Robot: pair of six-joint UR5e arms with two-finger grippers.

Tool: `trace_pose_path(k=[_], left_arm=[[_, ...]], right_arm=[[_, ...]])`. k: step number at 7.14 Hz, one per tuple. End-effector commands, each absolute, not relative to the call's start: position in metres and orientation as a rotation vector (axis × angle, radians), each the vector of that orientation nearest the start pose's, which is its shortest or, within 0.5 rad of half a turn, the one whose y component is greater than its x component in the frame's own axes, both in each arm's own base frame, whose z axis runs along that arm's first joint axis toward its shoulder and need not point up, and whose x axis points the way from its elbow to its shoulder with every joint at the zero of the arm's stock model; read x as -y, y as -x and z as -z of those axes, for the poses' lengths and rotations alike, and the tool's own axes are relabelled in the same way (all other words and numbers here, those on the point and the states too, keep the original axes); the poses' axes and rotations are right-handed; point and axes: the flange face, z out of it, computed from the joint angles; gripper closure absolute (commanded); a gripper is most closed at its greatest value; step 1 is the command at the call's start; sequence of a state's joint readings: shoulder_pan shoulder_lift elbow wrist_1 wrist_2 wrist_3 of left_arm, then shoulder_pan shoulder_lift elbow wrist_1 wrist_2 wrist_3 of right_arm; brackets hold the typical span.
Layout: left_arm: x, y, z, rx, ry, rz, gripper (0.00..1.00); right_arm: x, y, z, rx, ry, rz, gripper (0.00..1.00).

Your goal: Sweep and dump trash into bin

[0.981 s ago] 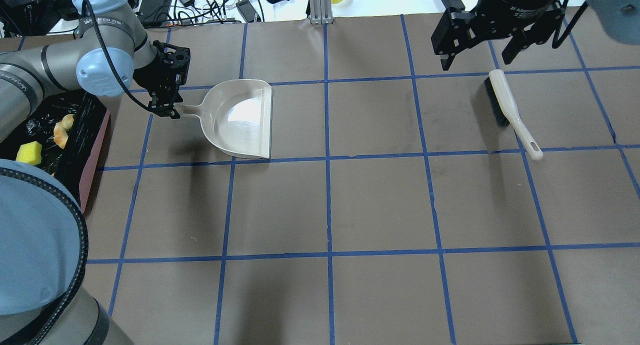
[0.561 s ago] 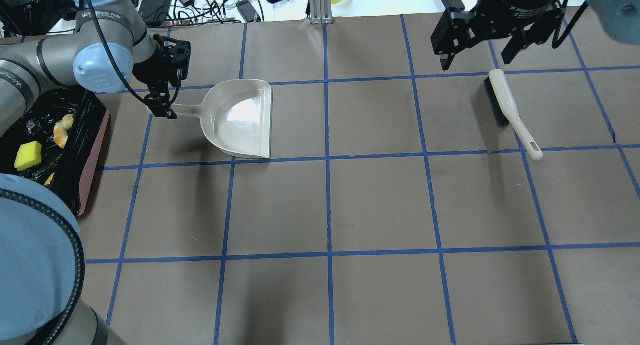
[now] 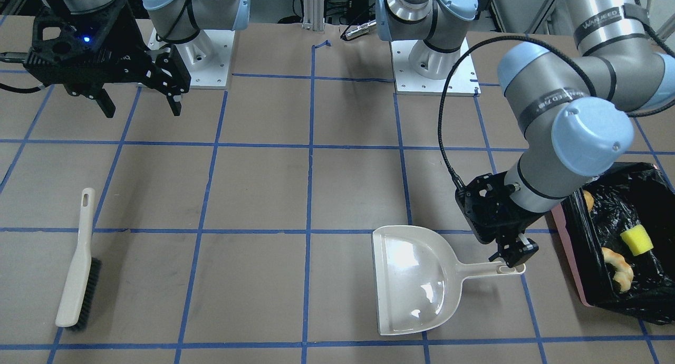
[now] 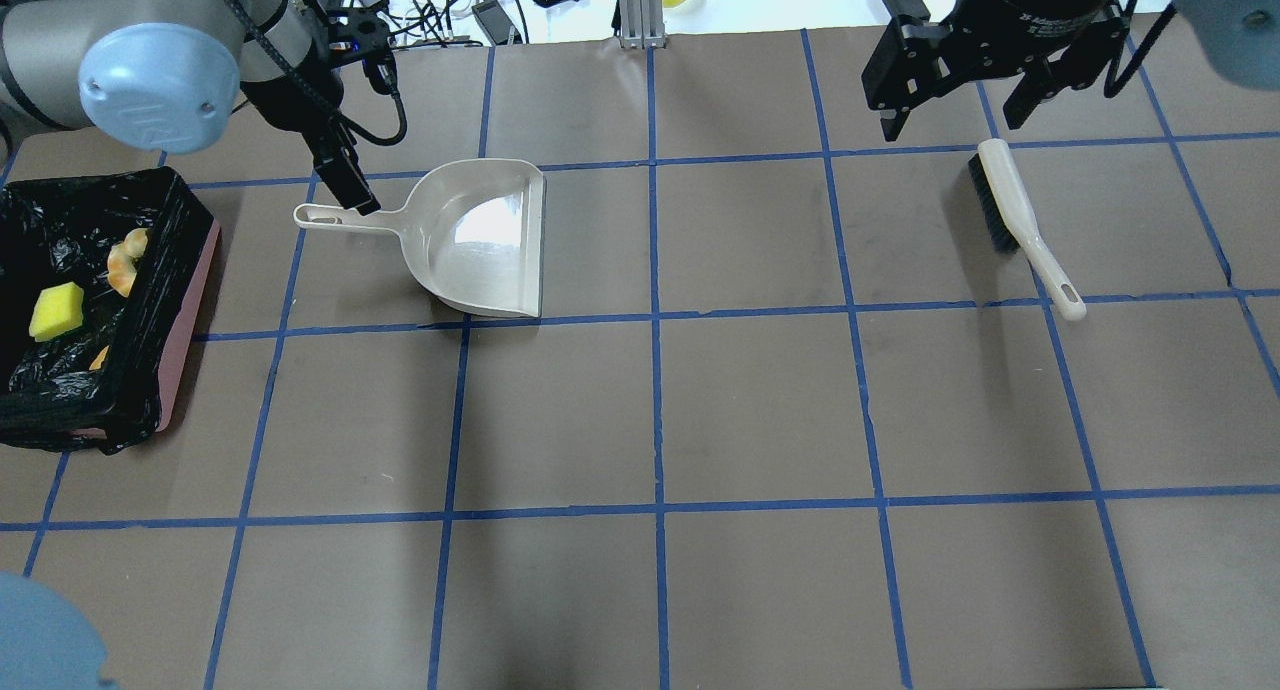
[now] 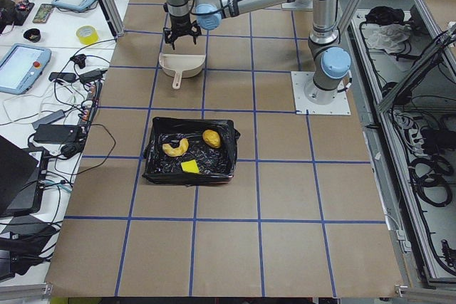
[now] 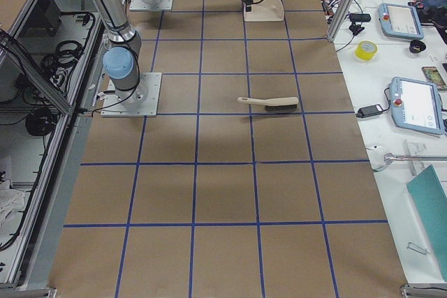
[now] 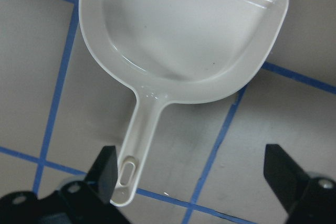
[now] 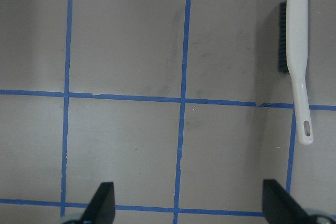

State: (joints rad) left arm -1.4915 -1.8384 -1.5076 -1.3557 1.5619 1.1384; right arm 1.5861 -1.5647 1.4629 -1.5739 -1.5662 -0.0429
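The pink bin with its black bag stands at the table's left edge. In it lie the yellow-green wedge, the cream crescent and the orange lump. The beige dustpan lies flat and empty on the table. My left gripper hovers open over the end of the dustpan's handle. The left wrist view shows the handle beside one of the fingers, which stand wide apart. My right gripper is open and empty, above the table near the beige brush.
The brush lies on its side at the far right, bristles toward the table's middle. Blue tape lines cross the brown tabletop. Cables and small gear lie beyond the far edge. The arm bases stand on the robot's side.
My left arm has swung up and toward the far edge, uncovering the bin. The gripper has shifted along the handle and its end now shows. Dustpan, brush and right arm have not moved.
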Motion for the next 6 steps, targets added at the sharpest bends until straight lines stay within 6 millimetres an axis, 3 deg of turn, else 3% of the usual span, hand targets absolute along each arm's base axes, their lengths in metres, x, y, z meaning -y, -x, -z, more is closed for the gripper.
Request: trace_pose_path(k=[1, 4, 6], left_arm=[[0.557, 0.1, -0.452, -2.951, -1.113, -0.002, 0.0], [0.504, 0.105, -0.502, -3.122, -0.446, 0.016, 0.0], [0.486, 0.125, -0.516, -3.14, -0.203, 0.051, 0.0]], right_arm=[[0.5, -0.141, -0.538, -3.133, 0.092, 0.164, 0.0], [0.5, -0.141, -0.538, -3.135, 0.092, 0.159, 0.0], [0.5, -0.141, -0.538, -3.135, 0.092, 0.159, 0.0]])
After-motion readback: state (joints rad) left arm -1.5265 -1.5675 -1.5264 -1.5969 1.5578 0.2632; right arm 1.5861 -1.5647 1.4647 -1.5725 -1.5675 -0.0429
